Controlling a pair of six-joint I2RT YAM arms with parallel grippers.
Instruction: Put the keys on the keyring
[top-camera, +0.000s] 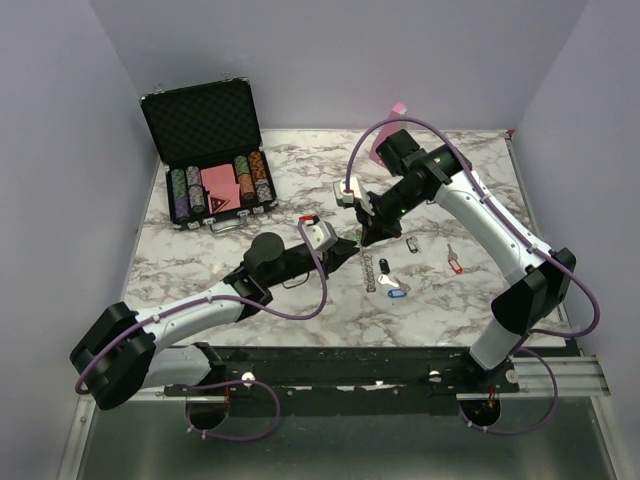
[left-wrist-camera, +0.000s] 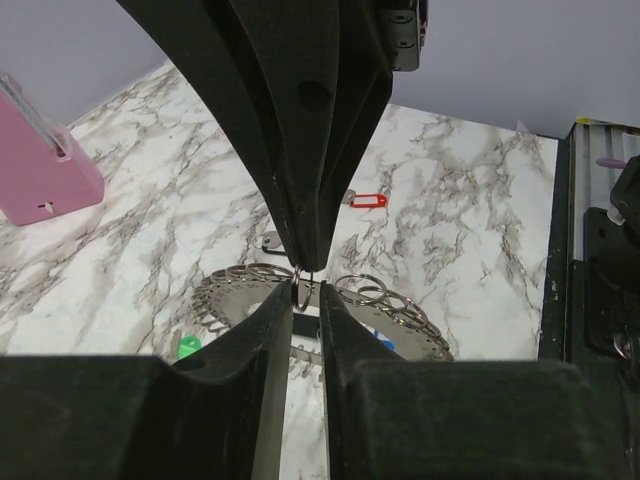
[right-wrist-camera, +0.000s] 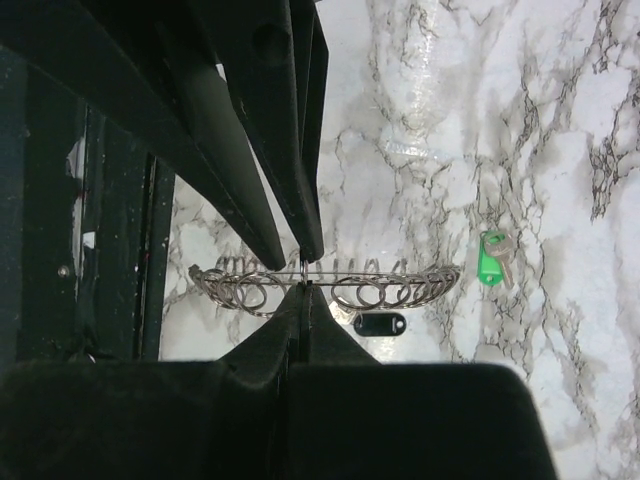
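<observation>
The keyring (top-camera: 360, 263) is held up between the two grippers at mid-table, edge-on to the top camera like a short coil. Whether its lower rim touches the marble table (top-camera: 250, 200) I cannot tell. It is a wide, flat grey ring, its rim crowded with small wire loops. Nothing hangs on it in any view, so I judge the threading not begun; every key in sight lies loose.

Nearest the arm bases, just to the near right of the keyring, lies the blue-tagged key (top-camera: 393, 291). At the ring itself, the right gripper (right-wrist-camera: 303, 292) has its fingers pressed together on the rim wire. The left gripper (left-wrist-camera: 307, 298) has its fingers a narrow slit apart with one small loop between them; whether they bite on it I cannot tell.

Just off one end of the keyring lies the green-tagged key (right-wrist-camera: 490, 258). To the ring's right is the black-tagged key (top-camera: 412, 244), and further right the red-tagged key (top-camera: 455, 265). Far beyond the keyring stands the open poker chip case (top-camera: 215, 150).
</observation>
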